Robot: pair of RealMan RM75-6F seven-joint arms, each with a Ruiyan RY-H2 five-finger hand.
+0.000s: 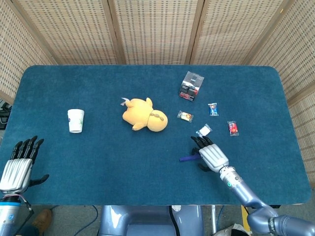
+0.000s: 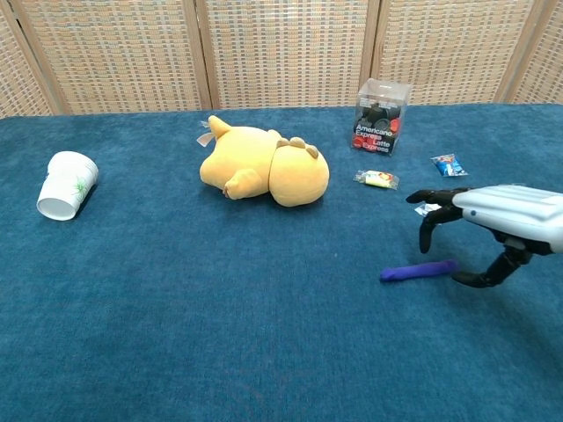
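The right hand (image 1: 210, 155) hangs palm-down over the blue cloth of the table (image 1: 98, 162), fingers spread and holding nothing. The purple stick (image 2: 419, 270) lies flat just under it, poking out toward nine o'clock from beneath the fingertips; in the chest view hand and stick look apart. A white packet (image 1: 204, 130) sits close at twelve o'clock. The left hand (image 1: 18, 167) hovers open at the table's near-left edge.

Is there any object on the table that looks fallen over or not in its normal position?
Yes. The paper cup lies on its side, mouth open sideways, at the table's left. The yellow plush toy also lies toppled, mid-table. Nothing looks spilled or damaged.
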